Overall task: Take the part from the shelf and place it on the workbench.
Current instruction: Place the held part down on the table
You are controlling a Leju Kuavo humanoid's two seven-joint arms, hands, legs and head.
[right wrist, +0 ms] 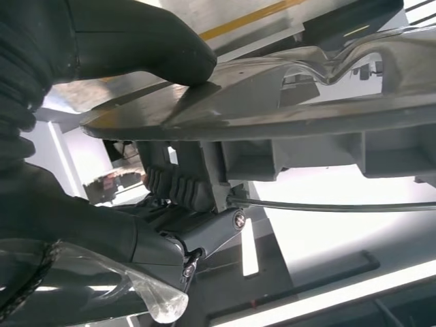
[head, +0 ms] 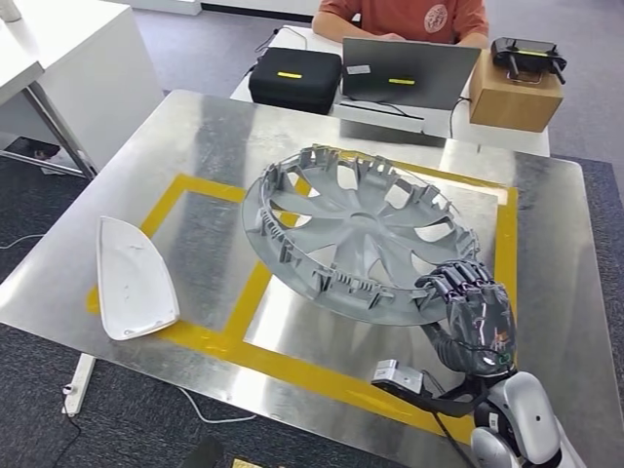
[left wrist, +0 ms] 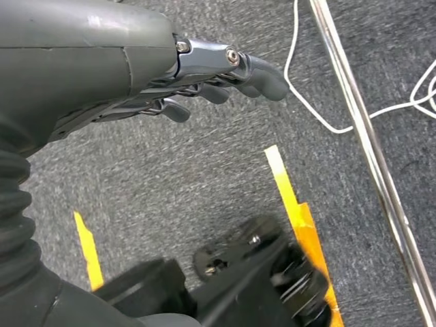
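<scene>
A grey wheel cover (head: 361, 232), its clipped inner side up, lies tilted over the yellow-taped square of the metal workbench (head: 220, 146). My right hand (head: 471, 312) grips its near right rim. In the right wrist view the thumb (right wrist: 154, 41) presses on one face of the rim (right wrist: 288, 102) and the fingers (right wrist: 177, 187) curl against the other. My left hand (left wrist: 169, 75) hangs beside my body above grey carpet, fingers stretched out, holding nothing.
A white curved shell part (head: 131, 278) lies on the workbench's left side. Behind the bench a person in an orange shirt (head: 412, 18) sits at a laptop (head: 407, 73), with a black case (head: 294, 76) and a cardboard box (head: 515, 93). A white table (head: 66, 68) stands far left.
</scene>
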